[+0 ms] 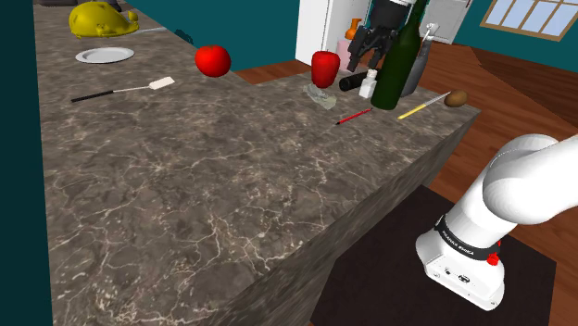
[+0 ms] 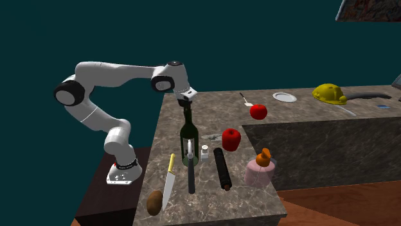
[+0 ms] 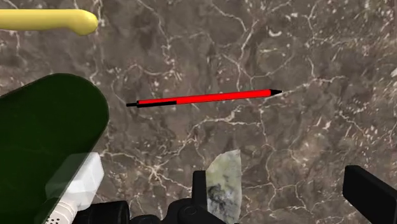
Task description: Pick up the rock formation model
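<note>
Shows the gripper [image 1: 367, 65] poised high above the marble counter [image 1: 185, 185], up by the top of the green bottle [image 1: 403, 57], fingers spread wide and clasping nothing. Places the rock formation model [image 1: 322, 96], a pale grey-green lump, down on the counter right beside the red bell pepper [image 1: 324, 68] and near the white shaker [image 1: 369, 86]. Frames that model [image 3: 224, 181], through the wrist camera, in the gap between the fingers, closer to one of them and well below both. Sets a red pen [image 3: 203, 98] on the counter just beyond it, apart, and a yellow knife handle [image 3: 48, 21] past the bottle.
</note>
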